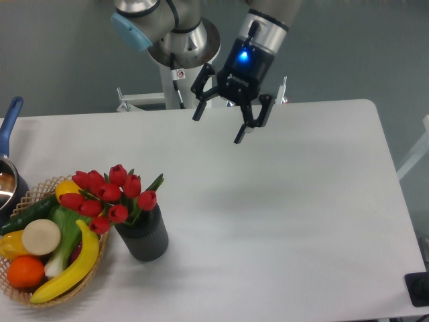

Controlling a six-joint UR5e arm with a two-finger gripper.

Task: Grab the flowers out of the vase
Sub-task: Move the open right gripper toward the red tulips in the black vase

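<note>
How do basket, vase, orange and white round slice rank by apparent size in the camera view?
1. Wicker basket, clearly largest, though cut off by the frame's edge.
2. Vase.
3. White round slice and orange: near enough alike that I won't rank them.

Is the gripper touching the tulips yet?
Apart. The fixed camera shows the open gripper above the table's far side, with bare tabletop between it and the red tulips standing in the dark vase.
</note>
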